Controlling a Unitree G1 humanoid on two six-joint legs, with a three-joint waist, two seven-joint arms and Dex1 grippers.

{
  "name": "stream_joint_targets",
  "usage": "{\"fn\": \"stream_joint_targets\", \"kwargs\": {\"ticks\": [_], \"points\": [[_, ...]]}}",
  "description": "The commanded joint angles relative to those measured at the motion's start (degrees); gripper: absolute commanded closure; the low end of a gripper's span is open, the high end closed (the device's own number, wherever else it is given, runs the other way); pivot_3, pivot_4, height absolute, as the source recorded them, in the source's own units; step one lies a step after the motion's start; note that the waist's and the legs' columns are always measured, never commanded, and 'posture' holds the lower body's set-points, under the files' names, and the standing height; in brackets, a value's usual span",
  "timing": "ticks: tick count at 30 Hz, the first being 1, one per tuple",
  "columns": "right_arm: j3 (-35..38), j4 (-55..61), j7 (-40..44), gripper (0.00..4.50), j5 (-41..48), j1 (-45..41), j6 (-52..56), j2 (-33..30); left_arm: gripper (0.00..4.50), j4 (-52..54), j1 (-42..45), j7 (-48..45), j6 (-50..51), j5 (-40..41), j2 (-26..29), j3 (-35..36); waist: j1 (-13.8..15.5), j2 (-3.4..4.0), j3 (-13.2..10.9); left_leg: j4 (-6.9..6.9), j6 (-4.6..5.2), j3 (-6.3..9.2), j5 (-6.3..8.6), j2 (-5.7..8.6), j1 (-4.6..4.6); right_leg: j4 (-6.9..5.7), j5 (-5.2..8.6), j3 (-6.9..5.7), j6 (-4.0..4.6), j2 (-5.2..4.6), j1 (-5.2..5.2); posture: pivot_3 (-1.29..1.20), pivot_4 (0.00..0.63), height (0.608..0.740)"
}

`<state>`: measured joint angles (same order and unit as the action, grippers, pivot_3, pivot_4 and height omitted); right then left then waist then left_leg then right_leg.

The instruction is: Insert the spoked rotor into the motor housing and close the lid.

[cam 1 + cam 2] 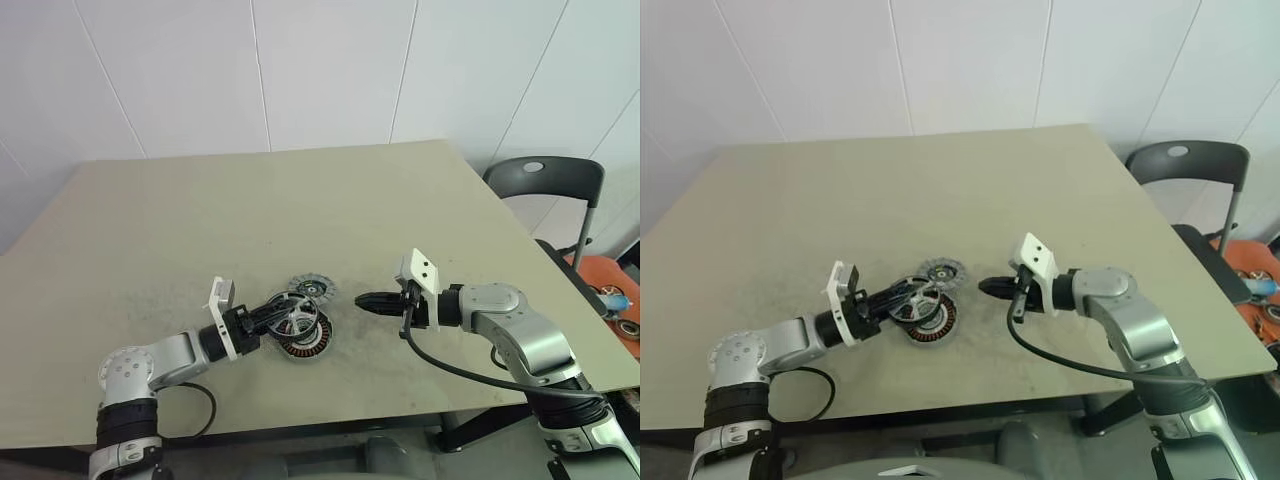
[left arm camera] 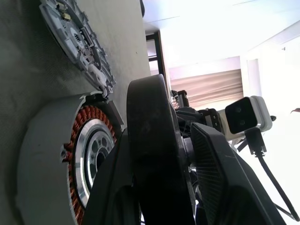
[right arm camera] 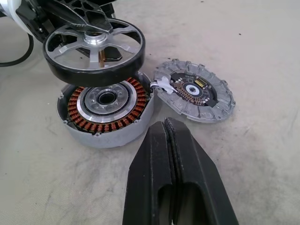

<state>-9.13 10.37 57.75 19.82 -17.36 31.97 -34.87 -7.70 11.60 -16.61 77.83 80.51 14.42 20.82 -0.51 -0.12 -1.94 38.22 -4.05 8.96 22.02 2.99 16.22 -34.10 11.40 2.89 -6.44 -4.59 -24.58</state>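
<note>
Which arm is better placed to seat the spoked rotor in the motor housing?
Left. The left gripper holds the spoked rotor just above the motor housing; the right gripper is shut, empty, off to the side.

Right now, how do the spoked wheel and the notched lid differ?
The spoked wheel has a black rim and open silver spokes; the lid is grey, notched, solid with a dark centre. The wheel is held by the left claw above the copper-wound can; the lid lies on the table beside it, untouched. Both are round.
</note>
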Motion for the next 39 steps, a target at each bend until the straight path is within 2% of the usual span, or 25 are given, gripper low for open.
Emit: {"fn": "stream_joint_targets", "kwargs": {"ticks": [1,12,39], "points": [[0.2,1.1,-0.3,4.50,0.4,-1.2,-0.6,0.4,3.29,1.2,0.7,-0.3,-0.7,0.1,-0.5,-1.0,0.0,0.00,0.0,0.00,0.00,0.00,0.00,0.00,0.00,0.00,0.00,0.00,0.00,0.00,0.00,0.00,0.000,0.740],[0.9,1.2,-2.1,4.50,0.6,-1.0,-0.9,1.0,3.29,-2.1,0.7,-6.3,-2.7,-5.7,0.4,-3.3,-0.1,0.01,0.0,0.00,0.00,-0.01,0.00,0.00,-0.01,0.00,0.00,0.00,0.01,0.01,0.00,0.00,0.000,0.740],[1.6,1.1,-4.3,4.50,0.8,-1.2,-1.2,1.1,3.29,-6.6,2.7,-14.5,-3.8,-15.4,-0.7,-5.8,0.0,0.03,0.0,0.00,0.02,-0.02,0.01,0.01,-0.06,0.00,0.01,0.00,0.01,0.01,0.17,0.00,0.000,0.740]]}}
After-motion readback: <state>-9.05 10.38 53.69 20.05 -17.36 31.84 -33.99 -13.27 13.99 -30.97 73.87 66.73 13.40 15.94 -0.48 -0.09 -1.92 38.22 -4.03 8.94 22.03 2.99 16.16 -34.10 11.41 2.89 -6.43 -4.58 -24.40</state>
